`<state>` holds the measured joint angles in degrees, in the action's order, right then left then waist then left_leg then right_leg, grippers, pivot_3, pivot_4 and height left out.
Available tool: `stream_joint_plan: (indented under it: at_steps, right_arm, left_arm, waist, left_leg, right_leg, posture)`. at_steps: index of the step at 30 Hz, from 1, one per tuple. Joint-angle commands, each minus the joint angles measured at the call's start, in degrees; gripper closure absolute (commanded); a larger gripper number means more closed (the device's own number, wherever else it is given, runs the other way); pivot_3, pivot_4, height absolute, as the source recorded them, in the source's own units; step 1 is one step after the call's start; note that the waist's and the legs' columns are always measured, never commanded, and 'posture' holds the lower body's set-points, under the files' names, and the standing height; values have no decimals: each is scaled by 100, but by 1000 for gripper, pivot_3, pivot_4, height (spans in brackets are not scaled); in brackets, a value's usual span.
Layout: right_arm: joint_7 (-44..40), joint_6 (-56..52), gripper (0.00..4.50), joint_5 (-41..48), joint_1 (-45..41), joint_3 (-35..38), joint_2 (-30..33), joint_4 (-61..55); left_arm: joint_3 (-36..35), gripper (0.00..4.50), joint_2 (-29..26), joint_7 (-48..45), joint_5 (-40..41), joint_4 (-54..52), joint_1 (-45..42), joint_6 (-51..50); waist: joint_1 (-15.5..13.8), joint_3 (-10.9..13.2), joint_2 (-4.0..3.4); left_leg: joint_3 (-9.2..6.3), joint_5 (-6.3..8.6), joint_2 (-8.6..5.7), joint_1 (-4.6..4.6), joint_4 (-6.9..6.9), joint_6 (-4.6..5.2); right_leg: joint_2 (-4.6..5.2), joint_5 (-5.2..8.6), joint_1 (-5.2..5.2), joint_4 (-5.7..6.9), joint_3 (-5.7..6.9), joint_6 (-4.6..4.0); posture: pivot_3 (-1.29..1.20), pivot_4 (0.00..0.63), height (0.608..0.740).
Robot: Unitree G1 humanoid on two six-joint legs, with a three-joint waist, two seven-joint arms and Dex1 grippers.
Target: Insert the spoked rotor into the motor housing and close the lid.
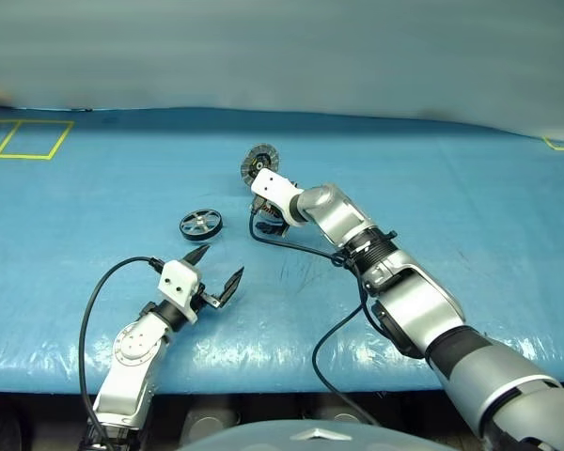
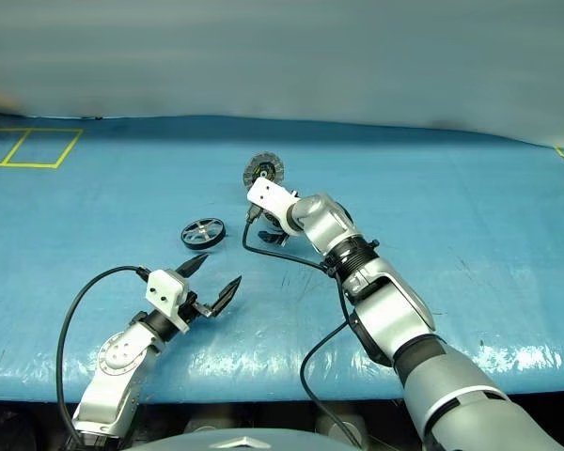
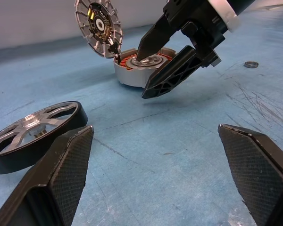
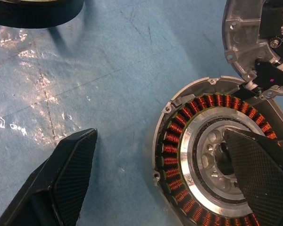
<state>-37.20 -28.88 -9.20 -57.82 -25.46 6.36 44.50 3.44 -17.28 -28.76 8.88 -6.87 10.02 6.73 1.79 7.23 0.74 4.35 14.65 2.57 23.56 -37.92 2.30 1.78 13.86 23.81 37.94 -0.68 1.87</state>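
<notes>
Copper-brown windings ring the open motor housing (image 4: 212,165), which sits on the blue bench (image 1: 470,197) just above the middle of the left eye view, with its lid (image 3: 99,26) standing up, hinged at the housing's edge and showing its radially segmented face. We judge the step in hand to be gripping the motor housing with our right claw; the spoked rotor (image 1: 200,224) lies flat on the bench left of centre, apart from the housing and not yet inserted. To insert the rotor well later, we should take the rotor by its black rim so it stays level, carry it over the silver centre hub, lower it squarely so it seats inside the winding ring, and only then swing the lid down; a tilted rotor would likely jam on the rim. Our right claw (image 3: 162,56) hangs over the housing with its fingers spread wide and empty; one finger is over the hub, but we cannot tell whether it touches the metal. We should clear it away before the rotor arrives. Our left claw (image 1: 216,271) waits at lower left, just below the rotor, also spread wide, holding nothing and touching nothing.
</notes>
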Motion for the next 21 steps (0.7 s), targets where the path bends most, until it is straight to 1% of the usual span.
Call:
stream_joint_plan:
  at_steps: [1,6,9,17,21]
  right_arm:
    - [-10,-51,12,-53,-16,148,55,66]
    - [-327,98,12,309,217,484,84,-586]
    - [-251,108,12,370,277,631,80,-828]
    - [4,103,12,245,251,714,81,-504]
    - [-114,45,12,119,263,526,106,-295]
  left_arm:
    - [-23,3,18,20,-31,-36,-45,146]
    - [-46,3,27,38,-27,7,-61,159]
    - [-52,3,22,31,-23,32,-74,151]
    - [-44,3,21,21,-27,45,-129,139]
    - [-56,3,17,34,-27,24,-119,127]
  waist:
    - [-14,0,0]
    - [-23,0,0]
    - [-11,5,-7]
    - [14,7,-10]
    - [24,8,-11]
  left_leg:
    - [0,0,0,0,0,0]
    - [-1,1,-3,3,2,1]
    - [-1,1,-3,5,4,2]
    - [1,1,-3,5,5,2]
    - [2,1,-3,5,5,2]
  right_leg:
    - [7,0,0,0,0,0]
    - [20,0,1,-4,5,0]
    - [20,0,4,-3,5,1]
    - [17,-1,5,-3,4,1]
    - [17,-1,5,-3,4,2]
  posture:
    - [0,150,740]
    - [0,150,740]
    - [0,150,740]
    - [0,150,740]
    - [0,150,740]
